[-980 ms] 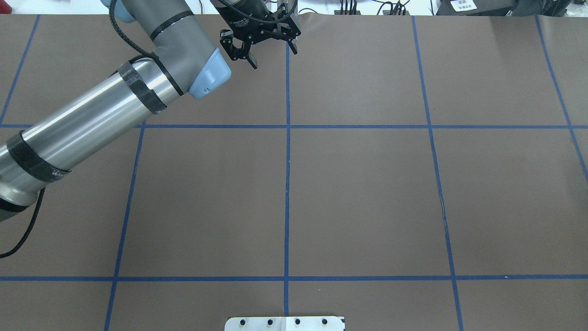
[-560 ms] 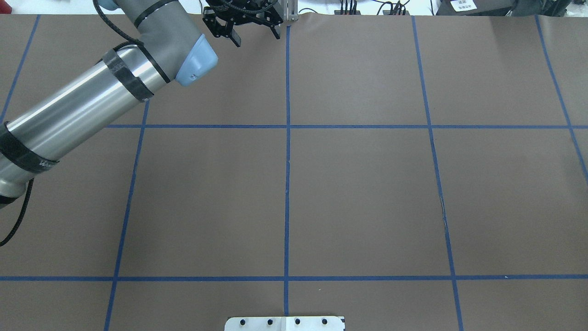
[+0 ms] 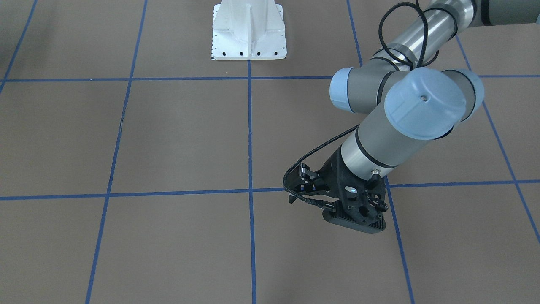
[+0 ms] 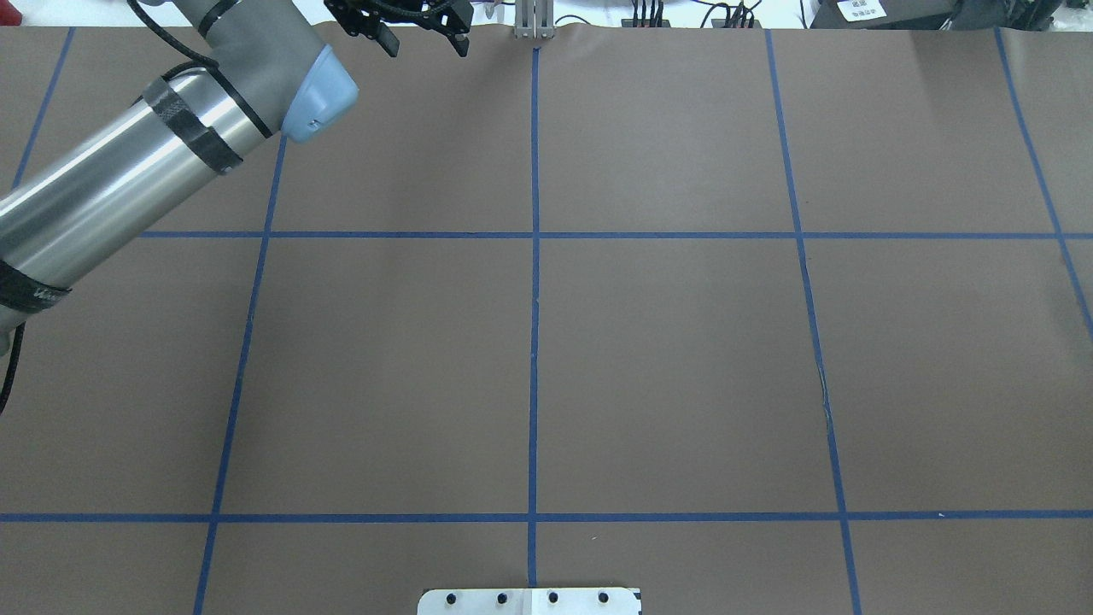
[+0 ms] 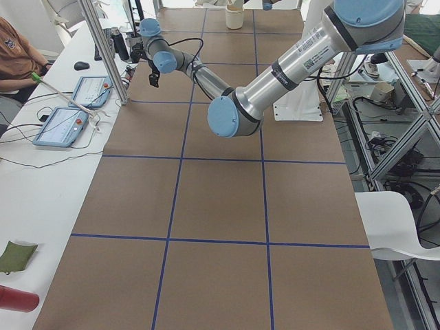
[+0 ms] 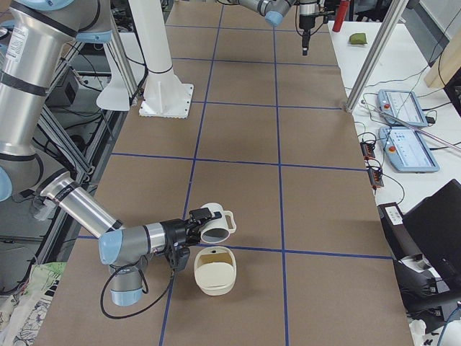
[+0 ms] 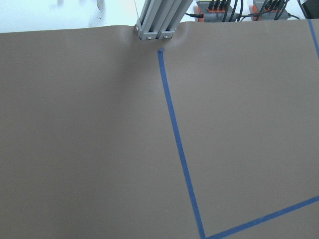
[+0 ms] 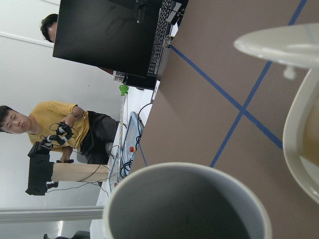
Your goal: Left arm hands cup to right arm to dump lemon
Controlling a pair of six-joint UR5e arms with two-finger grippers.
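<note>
My left gripper [image 4: 424, 44] hangs open and empty over the table's far edge, left of the centre line. Its black perforated bracket [image 3: 354, 213] shows in the front view. The off-white cup [image 6: 216, 225] lies tilted on its side at my right gripper [image 6: 199, 225], just above a cream bowl [image 6: 215, 277]. The right jaws stand closed on the cup. In the right wrist view the cup's grey inside [image 8: 184, 209] looks empty, with the bowl's rim [image 8: 299, 45] beside it. No lemon shows clearly; the bowl's inside looks pale yellowish.
The brown table carries a blue tape grid. A white base plate [image 3: 249, 31] stands at the robot's side. An aluminium post [image 7: 155, 22] rises at the far edge. Tablets [image 6: 403, 108] and an operator [image 8: 55, 124] are beyond that edge.
My left arm has swung left and further toward the table's far edge in the overhead view. Its gripper has stayed open and empty.
</note>
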